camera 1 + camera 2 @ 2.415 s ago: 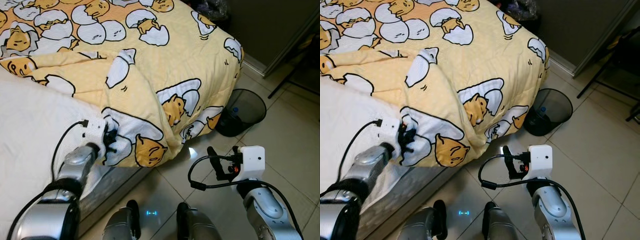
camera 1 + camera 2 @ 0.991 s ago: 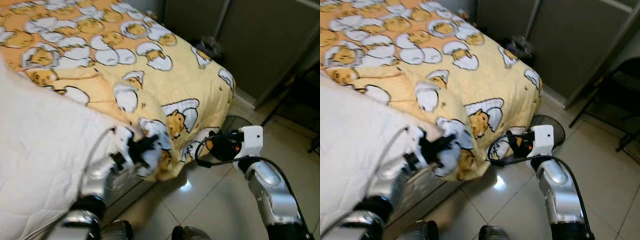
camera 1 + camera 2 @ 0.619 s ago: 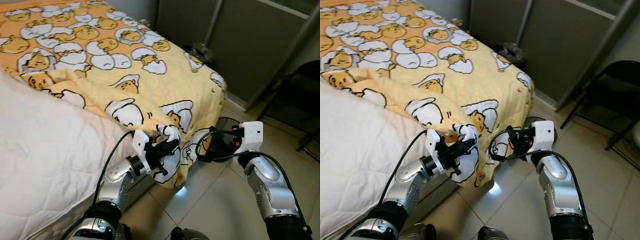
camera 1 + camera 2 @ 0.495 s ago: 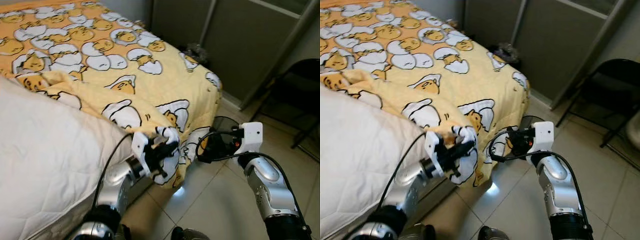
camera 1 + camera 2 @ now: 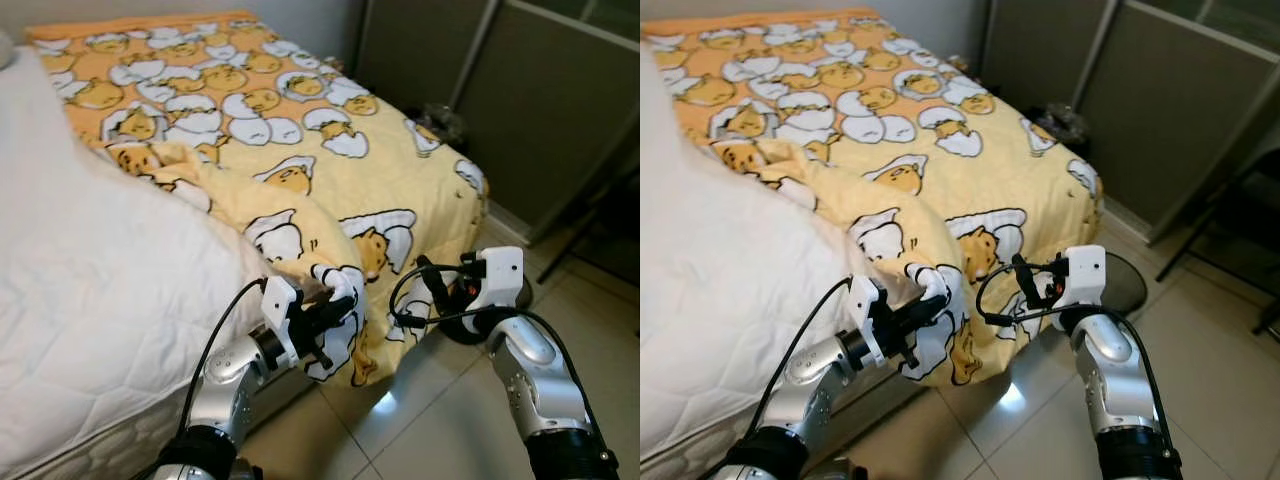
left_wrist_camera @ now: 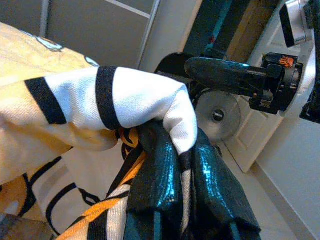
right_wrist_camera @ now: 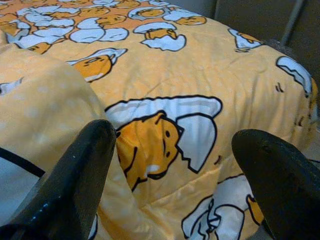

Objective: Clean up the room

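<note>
One corner of the yellow blanket (image 5: 345,290), clamped in our left gripper (image 5: 335,312), now rides higher and further from the white mattress (image 5: 90,260), while our right gripper (image 7: 175,170) waits, fingers apart.

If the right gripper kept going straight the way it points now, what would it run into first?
Most likely the yellow egg-print blanket: the right gripper, fingers open, looks straight at the fold draped over the bed's corner. How far off it lies is hard to judge.

A yellow egg-print blanket (image 5: 300,130) lies over the white bed (image 5: 90,290), draping toward the tiled floor (image 5: 440,420).
</note>
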`<state>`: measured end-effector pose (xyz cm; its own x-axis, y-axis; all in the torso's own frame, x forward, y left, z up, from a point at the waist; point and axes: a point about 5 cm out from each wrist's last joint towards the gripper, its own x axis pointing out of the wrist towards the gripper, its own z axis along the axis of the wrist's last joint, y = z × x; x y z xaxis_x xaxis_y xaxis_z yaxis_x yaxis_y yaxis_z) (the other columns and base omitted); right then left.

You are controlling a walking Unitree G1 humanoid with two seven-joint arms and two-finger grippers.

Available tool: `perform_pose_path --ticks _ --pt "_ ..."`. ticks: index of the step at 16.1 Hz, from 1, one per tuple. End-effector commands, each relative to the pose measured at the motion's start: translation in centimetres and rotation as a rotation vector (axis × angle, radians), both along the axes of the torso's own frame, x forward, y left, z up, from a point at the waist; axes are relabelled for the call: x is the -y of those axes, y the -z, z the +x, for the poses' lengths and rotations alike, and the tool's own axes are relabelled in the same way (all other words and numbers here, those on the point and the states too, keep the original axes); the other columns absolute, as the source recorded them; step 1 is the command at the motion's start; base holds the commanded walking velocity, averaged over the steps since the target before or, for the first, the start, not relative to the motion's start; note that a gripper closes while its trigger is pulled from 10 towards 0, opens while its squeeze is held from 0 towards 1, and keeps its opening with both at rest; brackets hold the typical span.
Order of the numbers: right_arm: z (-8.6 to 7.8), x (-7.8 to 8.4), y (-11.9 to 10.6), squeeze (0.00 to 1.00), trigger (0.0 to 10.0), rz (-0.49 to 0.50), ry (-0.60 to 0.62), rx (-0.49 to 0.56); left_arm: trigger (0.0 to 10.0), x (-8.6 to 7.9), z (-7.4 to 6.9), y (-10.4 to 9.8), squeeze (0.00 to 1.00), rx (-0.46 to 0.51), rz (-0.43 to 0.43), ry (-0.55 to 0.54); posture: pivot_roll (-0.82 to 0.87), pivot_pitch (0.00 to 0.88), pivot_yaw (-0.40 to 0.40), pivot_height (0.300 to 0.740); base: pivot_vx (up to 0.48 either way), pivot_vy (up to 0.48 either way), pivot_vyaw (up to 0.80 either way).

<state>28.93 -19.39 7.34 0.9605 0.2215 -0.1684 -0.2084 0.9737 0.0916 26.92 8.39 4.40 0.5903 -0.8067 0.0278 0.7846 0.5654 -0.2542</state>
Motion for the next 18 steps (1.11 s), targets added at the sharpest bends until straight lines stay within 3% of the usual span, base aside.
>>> perform_pose_path --ticks 1,5,6,10,18 --pt "0.2 0.4 -0.1 0.0 10.0 0.003 0.024 0.011 0.0 0.3 0.3 -0.7 0.0 0.027 0.011 0.012 -0.06 0.0 -0.069 0.74 0.0 0.0 0.0" --pt "0.4 0.3 -0.1 0.0 10.0 0.002 0.018 0.013 0.0 -0.4 0.9 -0.5 0.0 0.006 0.051 -0.064 -0.05 0.0 -0.075 0.74 0.0 0.0 0.0" --pt "0.3 0.3 0.0 0.0 10.0 -0.001 0.016 0.011 10.0 -0.3 1.1 -0.5 0.0 -0.007 0.054 -0.073 -0.06 0.0 -0.076 0.74 0.0 0.0 0.0" --pt "0.3 0.5 0.1 0.0 10.0 -0.005 0.018 0.011 10.0 -0.2 1.3 -0.7 0.0 0.0 0.072 -0.08 -0.06 0.0 -0.073 0.74 0.0 0.0 0.0" --pt "0.3 0.3 0.2 0.0 10.0 -0.004 0.017 0.011 10.0 -0.3 1.8 -0.8 0.0 -0.017 0.078 -0.108 -0.06 0.0 -0.07 0.74 -0.387 0.0 0.0"
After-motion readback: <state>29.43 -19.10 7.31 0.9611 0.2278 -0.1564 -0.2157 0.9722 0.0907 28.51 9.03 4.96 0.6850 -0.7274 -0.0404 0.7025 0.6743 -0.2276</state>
